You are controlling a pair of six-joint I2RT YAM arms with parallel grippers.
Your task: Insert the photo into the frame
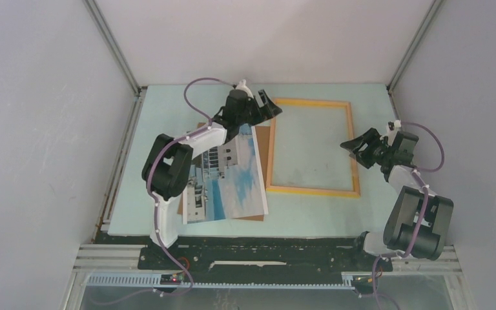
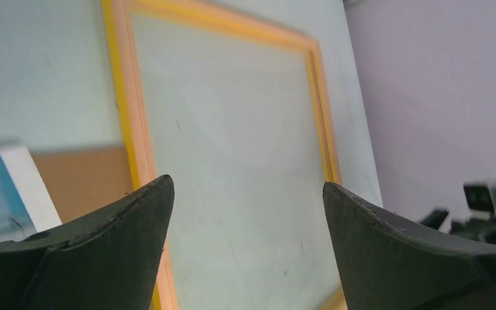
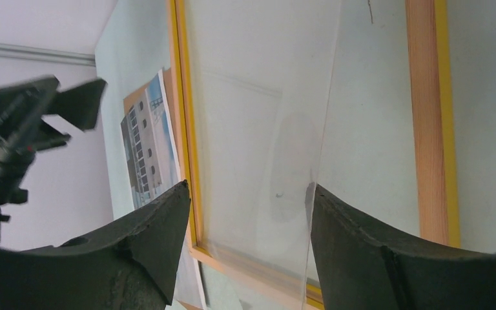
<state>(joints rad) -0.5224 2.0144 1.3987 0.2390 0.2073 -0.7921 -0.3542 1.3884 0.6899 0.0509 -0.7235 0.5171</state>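
Note:
The yellow-orange frame (image 1: 313,191) lies flat at the table's middle right. To its left, the photo (image 1: 229,174) of a white building and blue sky rests on a brown backing board (image 1: 264,139). My left gripper (image 1: 268,106) hovers open over the frame's far left corner, and the left wrist view shows nothing between its fingers (image 2: 247,182), only the frame's rail (image 2: 139,129). My right gripper (image 1: 360,147) stands open at the frame's right rail (image 3: 426,129). A clear pane (image 3: 265,116) lies between its fingers (image 3: 248,185), with the pane's edge meeting the right fingertip (image 3: 320,200).
Grey enclosure walls (image 1: 39,129) close in the light green table (image 1: 168,110) on three sides. A black base rail (image 1: 265,255) runs along the near edge. The left arm's links (image 1: 168,165) overhang the photo's left part.

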